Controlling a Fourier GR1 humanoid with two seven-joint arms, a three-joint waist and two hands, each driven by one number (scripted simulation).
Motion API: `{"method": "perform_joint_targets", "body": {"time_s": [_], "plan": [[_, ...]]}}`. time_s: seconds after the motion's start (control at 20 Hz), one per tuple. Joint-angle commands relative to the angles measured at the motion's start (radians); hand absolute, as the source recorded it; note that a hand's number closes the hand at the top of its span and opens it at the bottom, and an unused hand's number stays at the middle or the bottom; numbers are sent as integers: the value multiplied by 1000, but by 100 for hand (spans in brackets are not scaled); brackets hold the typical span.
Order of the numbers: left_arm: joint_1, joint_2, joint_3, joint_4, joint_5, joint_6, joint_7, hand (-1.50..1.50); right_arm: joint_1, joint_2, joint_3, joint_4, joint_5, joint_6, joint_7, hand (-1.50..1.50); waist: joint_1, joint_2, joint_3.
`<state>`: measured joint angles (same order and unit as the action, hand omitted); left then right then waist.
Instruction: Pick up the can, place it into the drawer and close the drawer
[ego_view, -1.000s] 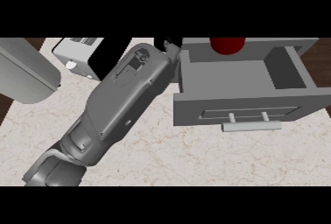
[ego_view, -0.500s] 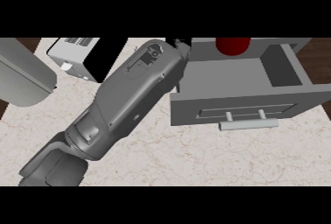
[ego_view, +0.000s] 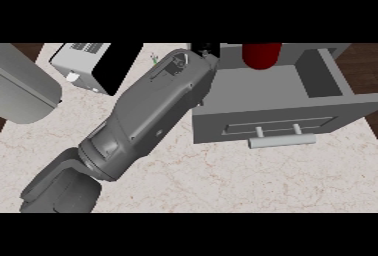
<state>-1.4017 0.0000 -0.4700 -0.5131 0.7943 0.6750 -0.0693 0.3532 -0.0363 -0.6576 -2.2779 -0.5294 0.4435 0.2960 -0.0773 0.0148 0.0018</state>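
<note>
Your left hand (ego_view: 204, 49) shows only as a dark sliver past the forearm, its fingers unreadable, beside the red can (ego_view: 261, 54) at the open drawer (ego_view: 275, 120)'s back on the desk (ego_view: 221, 180).

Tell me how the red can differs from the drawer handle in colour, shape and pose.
The red can is glossy red; the drawer handle is pale grey. The can is a stout cylinder held upright over the back of the open drawer; the handle is a slim bar lying crosswise on the drawer's front. Both are rounded.
</note>
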Motion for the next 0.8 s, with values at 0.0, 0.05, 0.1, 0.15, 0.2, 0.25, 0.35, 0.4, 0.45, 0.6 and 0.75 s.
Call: {"method": "perform_joint_targets", "body": {"time_s": [0.0,0.05,0.1,0.15,0.2,0.25,0.35,0.4,0.45,0.6,0.75], "plan": [[34,0,-50,24,50,17,-40,-150,4,22,31,-43,-4,-9,31,-150,-10,2,0],[2,0,-30,73,26,-6,-42,-150,32,-1,-26,-60,-50,-12,31,-150,-4,0,0],[-16,0,-88,30,53,66,-1,-150,8,-7,9,-70,-38,-12,50,-150,-20,1,0],[49,0,-74,47,59,45,-74,-150,15,-7,-8,-29,-58,-5,40,-150,-17,4,0],[23,0,-122,18,82,87,-25,-150,-25,18,45,-32,33,-13,28,-150,-26,8,1],[-2,0,-87,51,80,75,-30,-150,-4,-1,-2,-34,-20,-12,28,-150,-10,2,0],[17,0,-87,74,86,64,-75,-150,-28,-17,-9,4,3,-14,19,-150,-7,5,0],[-25,0,-98,86,98,87,-27,-150,1,5,33,-72,-11,-17,67,-150,-21,6,0],[-39,0,-97,68,112,112,-31,-150,-8,11,9,12,12,28,-10,-150,-21,5,1],[-8,0,-124,50,132,99,-50,-150,-39,-14,-14,19,15,-6,3,-150,-9,3,0],[-3,0,-129,71,156,108,-85,-150,-55,-19,7,-14,8,-24,34,-150,-17,6,0]]}}
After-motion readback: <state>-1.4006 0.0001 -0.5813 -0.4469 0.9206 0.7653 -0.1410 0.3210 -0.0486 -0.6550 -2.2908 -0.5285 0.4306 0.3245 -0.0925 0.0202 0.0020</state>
